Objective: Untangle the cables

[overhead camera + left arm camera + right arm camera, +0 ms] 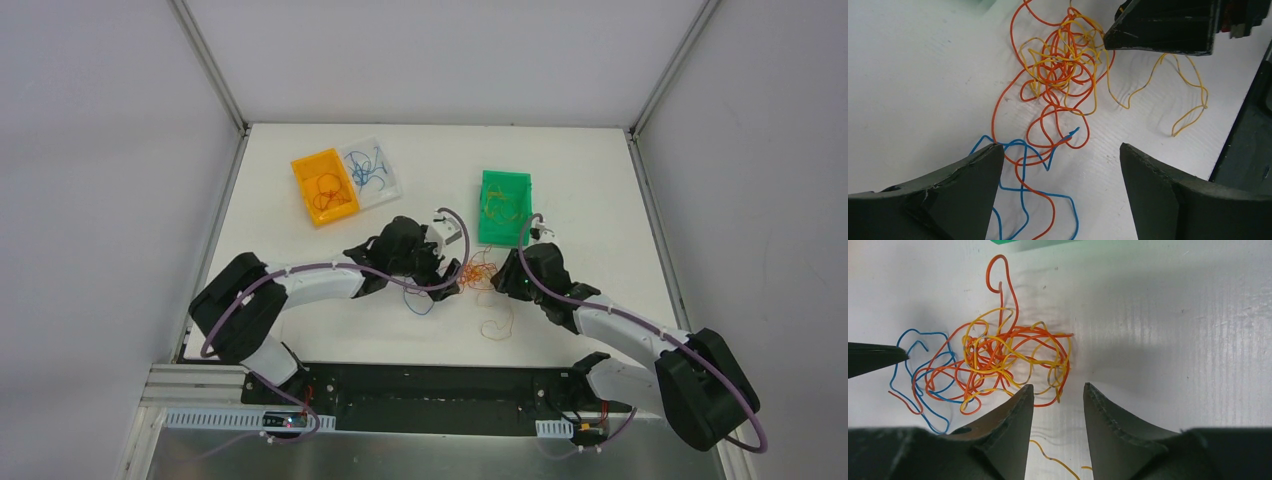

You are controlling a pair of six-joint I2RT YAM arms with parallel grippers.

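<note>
The cables (480,272) lie as a knot of orange-red and yellow strands on the white table between my two grippers. My left gripper (1060,150) is open wide over the knot's near end, where blue (1020,187) and orange strands cross on the table between its fingers, untouched. A loose yellow strand (1188,100) trails off to the front. My right gripper (1058,386) stands at the knot's (1008,357) edge, its jaws narrowed but still apart. Only a yellow strand (1058,462) lies on the table under the gap. Nothing is gripped.
At the back left stand an orange bin (325,187) with orange strands and a clear bin (372,170) with blue ones. A green bin (505,207) with yellow strands sits just behind the right gripper (503,277). The left gripper (448,283) is close to it.
</note>
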